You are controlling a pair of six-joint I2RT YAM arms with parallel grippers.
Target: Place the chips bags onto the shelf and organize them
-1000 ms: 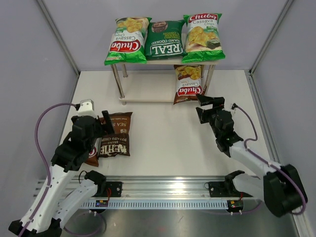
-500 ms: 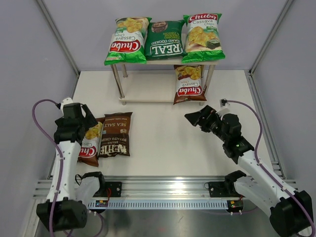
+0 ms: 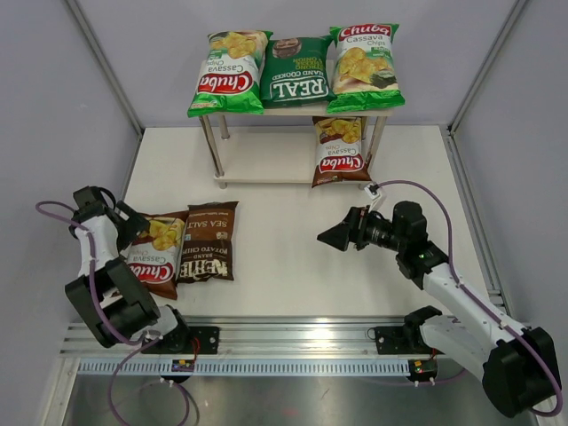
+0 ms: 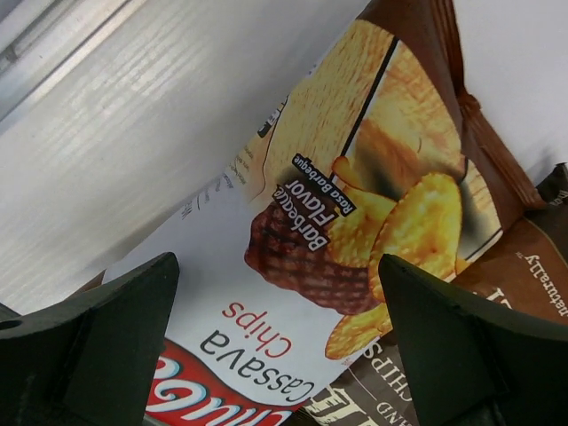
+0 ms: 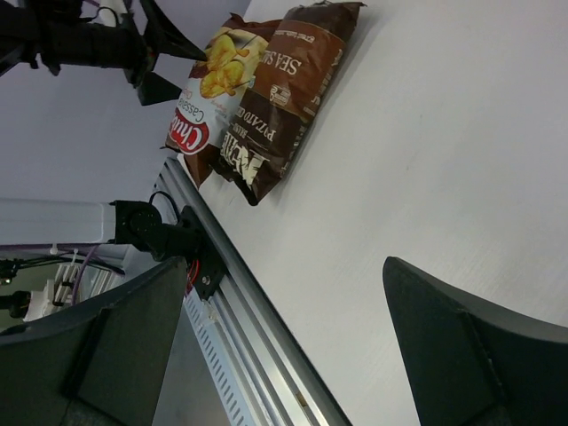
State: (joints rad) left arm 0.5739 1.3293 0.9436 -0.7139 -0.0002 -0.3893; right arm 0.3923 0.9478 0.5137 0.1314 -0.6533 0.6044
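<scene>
The shelf (image 3: 266,169) stands at the back. On its top lie a light-green Chuba bag (image 3: 226,71), the dark-green REAL bag (image 3: 295,73) and a second light-green Chuba bag (image 3: 364,67). A brown Chuba bag (image 3: 339,151) lies on the right of the lower board. Another brown Chuba bag (image 3: 153,253) and the dark-brown Kettle bag (image 3: 207,241) lie side by side at the table's left. My left gripper (image 3: 135,226) is open just above this brown Chuba bag (image 4: 355,204). My right gripper (image 3: 335,235) is open and empty over the middle, pointing left at both bags (image 5: 284,89).
A metal rail (image 3: 293,333) with the arm bases runs along the near edge and shows in the right wrist view (image 5: 240,302). Grey walls close the left, right and back sides. The left arm's purple cable (image 3: 53,213) loops near the left wall.
My left arm has swung out to the left and low, uncovering the brown Chuba bag. My right gripper has moved left and nearer, turning from the shelf toward the table's left.
</scene>
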